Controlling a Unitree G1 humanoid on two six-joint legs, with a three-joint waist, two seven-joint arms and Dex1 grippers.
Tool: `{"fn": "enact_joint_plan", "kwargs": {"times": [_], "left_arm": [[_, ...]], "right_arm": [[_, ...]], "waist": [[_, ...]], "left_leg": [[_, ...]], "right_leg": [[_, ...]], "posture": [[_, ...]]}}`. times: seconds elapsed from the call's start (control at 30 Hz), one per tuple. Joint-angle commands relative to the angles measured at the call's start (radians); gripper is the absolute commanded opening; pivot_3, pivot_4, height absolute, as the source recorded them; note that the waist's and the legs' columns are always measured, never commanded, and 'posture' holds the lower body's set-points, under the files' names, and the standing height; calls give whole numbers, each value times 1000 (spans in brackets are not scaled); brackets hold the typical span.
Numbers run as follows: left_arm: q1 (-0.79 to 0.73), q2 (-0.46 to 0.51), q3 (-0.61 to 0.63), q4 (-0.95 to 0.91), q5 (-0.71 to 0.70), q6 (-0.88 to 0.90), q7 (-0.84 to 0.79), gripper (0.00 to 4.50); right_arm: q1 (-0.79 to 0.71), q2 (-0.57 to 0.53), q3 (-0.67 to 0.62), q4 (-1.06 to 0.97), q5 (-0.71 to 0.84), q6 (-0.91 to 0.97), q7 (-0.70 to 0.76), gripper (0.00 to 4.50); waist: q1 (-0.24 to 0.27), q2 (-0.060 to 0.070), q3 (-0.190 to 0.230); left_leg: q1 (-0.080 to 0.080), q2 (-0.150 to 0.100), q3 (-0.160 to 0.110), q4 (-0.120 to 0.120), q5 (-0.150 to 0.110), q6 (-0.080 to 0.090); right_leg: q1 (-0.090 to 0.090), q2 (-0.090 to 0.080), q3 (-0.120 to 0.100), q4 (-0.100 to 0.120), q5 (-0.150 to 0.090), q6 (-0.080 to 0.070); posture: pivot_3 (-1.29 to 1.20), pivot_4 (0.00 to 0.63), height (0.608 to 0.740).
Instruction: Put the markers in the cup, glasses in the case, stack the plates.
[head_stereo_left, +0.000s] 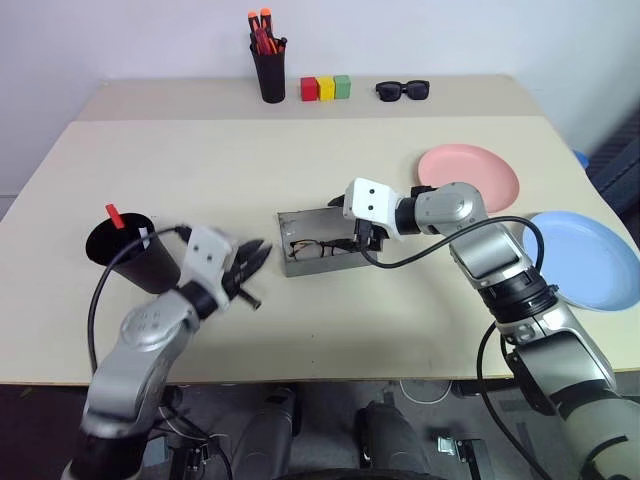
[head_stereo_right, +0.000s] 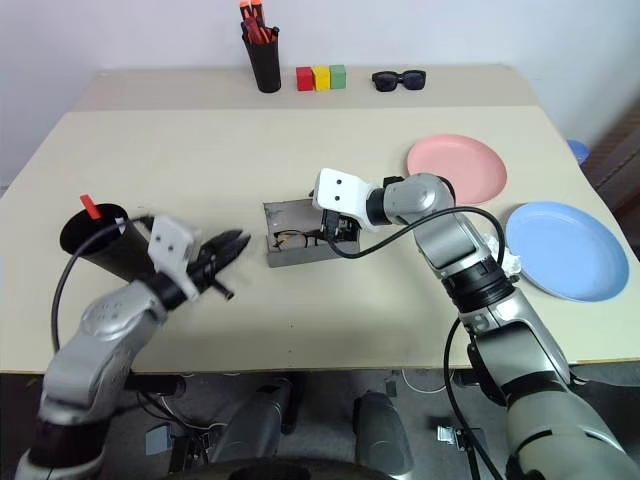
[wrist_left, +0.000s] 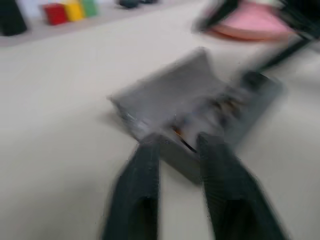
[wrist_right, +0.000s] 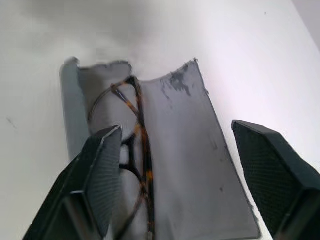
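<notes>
From the head view I've got the thin tortoiseshell glasses (head_stereo_left: 318, 247) lying in the open grey felt case (head_stereo_left: 315, 245) at table centre, my right gripper (head_stereo_left: 365, 238) spread at its three o'clock. Right wrist view confirms those fingers (wrist_right: 102, 170) are wide and empty, so next I judge it's closing the lid. Left wrist view: my left gripper (head_stereo_left: 252, 260), at the case's nine o'clock, is nearly closed and empty; the markers, I reckon, belong in the squat black flared cup (head_stereo_left: 128, 252).

Tall pen cup (head_stereo_left: 271, 75), coloured blocks (head_stereo_left: 326, 88) and black sunglasses (head_stereo_left: 403, 90) line the table's (head_stereo_left: 200, 170) far edge.
</notes>
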Motion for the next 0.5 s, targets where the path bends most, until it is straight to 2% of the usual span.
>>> {"fn": "enact_joint_plan", "kwargs": {"times": [0.03,0.2,0.33,0.5], "left_arm": [[-191,-49,10,122,16,86,93,29],[-481,-116,7,457,59,141,170,29],[-645,-122,-28,684,76,154,107,29],[-833,-116,-69,1054,110,138,-36,29]], "right_arm": [[49,-39,-78,-119,34,24,-15,3511],[164,-106,-147,-225,41,88,-44,3511],[251,-150,-200,-306,55,123,-66,3511],[436,-168,-353,-455,125,145,-119,3511]], "waist": [[5,0,0],[5,-1,0],[-3,-1,1],[-14,-2,1]], "left_leg": [[0,0,0,0,0,0],[0,0,0,0,0,0],[0,0,1,0,0,0],[-1,0,0,0,1,0]], "right_leg": [[0,0,0,0,0,0],[0,1,0,0,0,0],[0,1,0,1,0,1],[0,1,-1,1,0,1]], "posture": [[0,150,734],[0,150,734],[0,150,734],[0,150,734]]}}
